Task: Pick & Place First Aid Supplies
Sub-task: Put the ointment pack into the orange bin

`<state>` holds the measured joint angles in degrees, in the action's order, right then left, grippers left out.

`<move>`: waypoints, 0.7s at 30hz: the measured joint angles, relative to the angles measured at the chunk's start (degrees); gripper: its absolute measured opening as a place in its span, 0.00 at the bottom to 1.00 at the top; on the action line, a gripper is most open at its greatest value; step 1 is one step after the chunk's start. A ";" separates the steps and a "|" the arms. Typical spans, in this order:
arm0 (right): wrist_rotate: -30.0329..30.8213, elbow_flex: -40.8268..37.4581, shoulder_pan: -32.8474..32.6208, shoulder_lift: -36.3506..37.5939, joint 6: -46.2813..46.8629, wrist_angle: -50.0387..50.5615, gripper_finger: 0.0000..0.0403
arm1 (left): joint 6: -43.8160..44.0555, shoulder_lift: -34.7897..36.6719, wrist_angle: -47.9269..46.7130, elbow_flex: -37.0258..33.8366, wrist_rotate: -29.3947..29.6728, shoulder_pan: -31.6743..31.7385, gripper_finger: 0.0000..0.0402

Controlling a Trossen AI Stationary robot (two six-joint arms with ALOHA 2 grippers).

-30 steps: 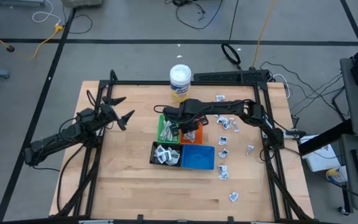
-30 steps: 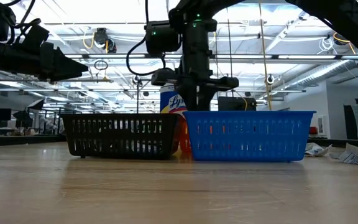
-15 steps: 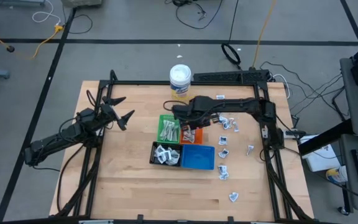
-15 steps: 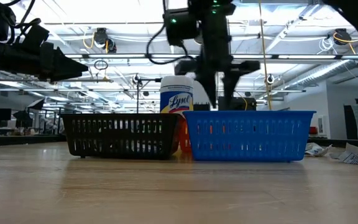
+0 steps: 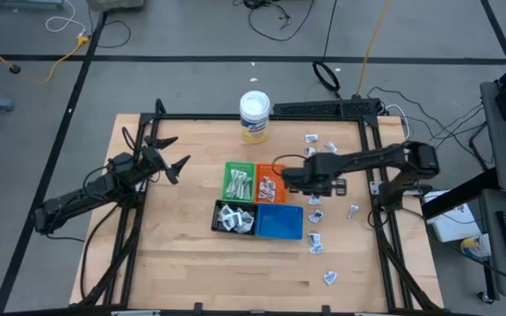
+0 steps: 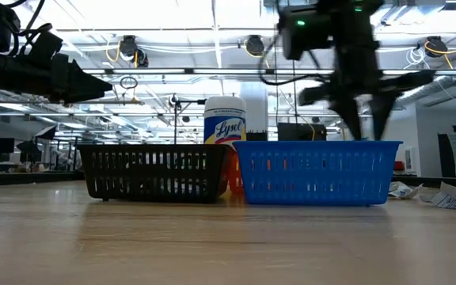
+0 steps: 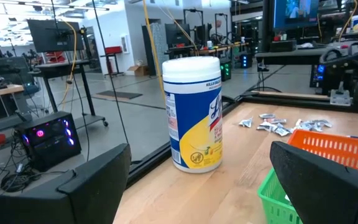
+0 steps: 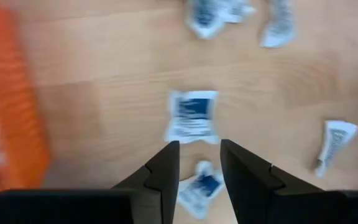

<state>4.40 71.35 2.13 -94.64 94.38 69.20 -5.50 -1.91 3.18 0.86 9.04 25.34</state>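
Observation:
My right gripper point(image 5: 308, 182) hangs open above the table, pointing down, just right of the orange tray point(image 5: 270, 185). Nothing is between its fingers point(image 8: 166, 171). Below it, loose first aid packets point(image 8: 192, 118) lie flat on the wood, and one point(image 8: 201, 185) shows through the gap between the fingers. More packets point(image 5: 316, 213) are scattered toward the right edge. Some lie in the green tray point(image 5: 239, 183), the orange tray and the black tray point(image 5: 234, 217). My left gripper point(image 5: 172, 161) waits open and level at the table's left.
The blue tray point(image 5: 279, 222) stands beside the black one, near of the orange tray. A white-lidded, yellow-labelled tub point(image 5: 255, 114) stands at the far edge. A black frame point(image 5: 372, 175) runs round the table. Bare wood lies toward the near edge.
My right gripper has swept from above the green and orange trays toward the table's right edge, to a place over the loose packets, staying at about the same height. It has rolled about its downward axis, and its fingers stand wider apart than a second ago.

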 joint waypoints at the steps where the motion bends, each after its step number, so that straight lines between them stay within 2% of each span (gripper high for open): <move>1: 0.00 -1.83 -0.43 1.30 1.71 -0.06 0.27 | 0.00 -0.02 0.00 0.00 0.00 -0.02 0.98; 7: -0.32 -11.16 -3.29 8.96 11.24 -0.05 0.27 | 0.00 -0.02 0.00 0.00 0.00 -0.02 0.98; 12: -3.69 -18.08 -5.68 14.41 17.75 0.09 0.27 | 0.00 -0.02 0.01 0.00 0.00 0.00 0.98; 21: -9.44 -25.57 -8.80 19.25 23.38 -0.19 0.27 | 0.00 0.00 0.02 0.00 0.00 0.00 0.98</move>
<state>-5.04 45.79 -6.68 -75.39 117.76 69.02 -5.50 -1.92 3.20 0.86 9.04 25.34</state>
